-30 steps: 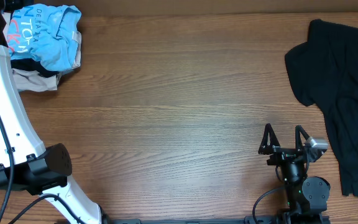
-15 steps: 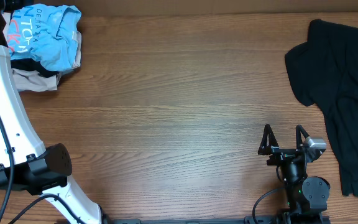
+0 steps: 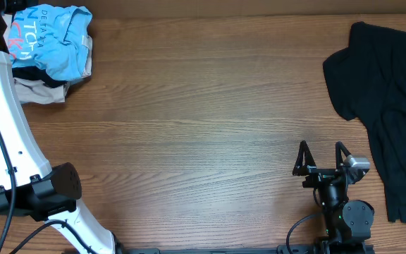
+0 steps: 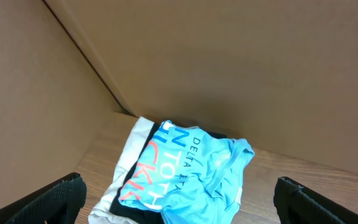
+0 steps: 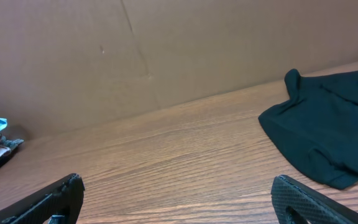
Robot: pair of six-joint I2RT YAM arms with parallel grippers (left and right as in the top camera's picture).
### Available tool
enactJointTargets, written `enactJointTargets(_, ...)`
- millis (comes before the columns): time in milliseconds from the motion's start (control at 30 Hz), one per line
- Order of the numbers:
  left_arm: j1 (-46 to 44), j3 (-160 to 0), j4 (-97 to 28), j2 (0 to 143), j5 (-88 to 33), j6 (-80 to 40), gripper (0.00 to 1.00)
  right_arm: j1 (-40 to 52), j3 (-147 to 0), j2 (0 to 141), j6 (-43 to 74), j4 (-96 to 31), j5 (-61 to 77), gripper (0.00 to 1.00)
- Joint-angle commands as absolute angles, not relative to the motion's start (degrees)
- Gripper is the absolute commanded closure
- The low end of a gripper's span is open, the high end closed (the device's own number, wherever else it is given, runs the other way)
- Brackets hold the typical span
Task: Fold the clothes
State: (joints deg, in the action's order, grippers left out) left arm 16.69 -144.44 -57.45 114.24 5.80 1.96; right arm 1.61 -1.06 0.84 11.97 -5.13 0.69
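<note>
Still idling, starting no fold; keeping left tool point(image 4: 179, 190) wide near blue T-shirt point(image 3: 55, 39); right tool point(image 3: 321, 156) wide, empty, well apart from it.

Matt wood-grain table point(image 3: 203, 106); soft cloth clothes point(image 3: 51, 42).

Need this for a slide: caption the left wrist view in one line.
Open left hand faces a crumpled light blue T-shirt atop other clothes at the table corner.
</note>
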Motion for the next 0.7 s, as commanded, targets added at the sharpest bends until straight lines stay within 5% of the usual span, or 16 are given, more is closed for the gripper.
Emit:
enactJointTargets(0, 16.34, -144.46, -57.6, 114.13, 5.93, 3.03, 0.0, 1.89, -0.47, 0.16, 11.53, -4.78, 0.99, 0.0)
enactJointTargets(167, 10.63, -140.44, -60.25, 109.54, 5.96, 3.03, 0.0, 1.89, -0.47, 0.16, 11.53, -4.75, 0.99, 0.0)
enactJointTargets(667, -7.11, -89.1, -60.07, 76.79, 5.96, 3.05, 0.0, 1.89, -0.47, 0.16, 11.53, -4.78, 0.99, 0.0)
